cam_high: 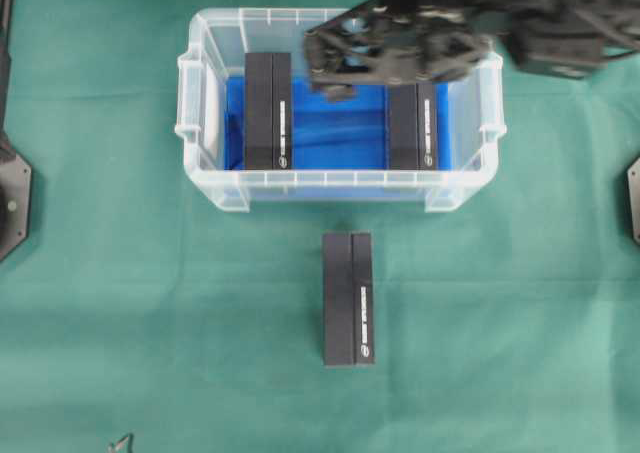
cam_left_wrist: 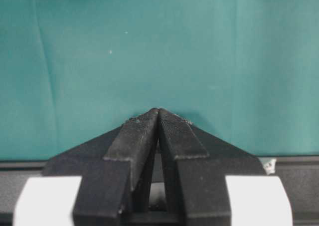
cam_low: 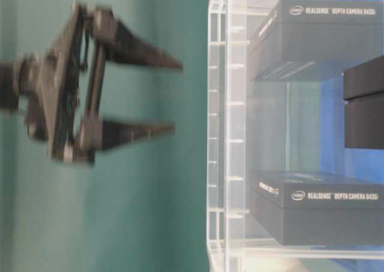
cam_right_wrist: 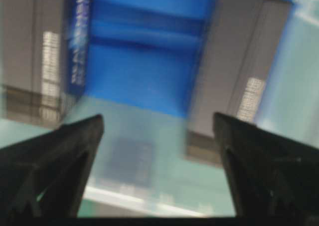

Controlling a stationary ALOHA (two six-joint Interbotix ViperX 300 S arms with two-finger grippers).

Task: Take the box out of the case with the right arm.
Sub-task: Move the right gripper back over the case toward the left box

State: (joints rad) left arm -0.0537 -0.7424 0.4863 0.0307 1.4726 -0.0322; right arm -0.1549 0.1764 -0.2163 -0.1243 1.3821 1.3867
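Two wide-spread fingers on the right gripper (cam_high: 335, 73) hold nothing, hovering above the case (cam_high: 200, 173). Left gripper (cam_left_wrist: 158, 117) pinched closed, empty.

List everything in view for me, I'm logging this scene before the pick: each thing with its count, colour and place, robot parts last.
case: one, clear plastic with a blue lining, on the cloth at upper centre of the overhead view.
boxes in the case: two, black with white print, one at the left side, one at the right side.
box outside the case: one, black with white print, on the cloth just in front of the case.
cloth: one, green, covering the table.
right gripper: one, black, open, above the case between the two boxes, holding nothing.
left gripper: one, black with white bands, shut, over bare cloth.
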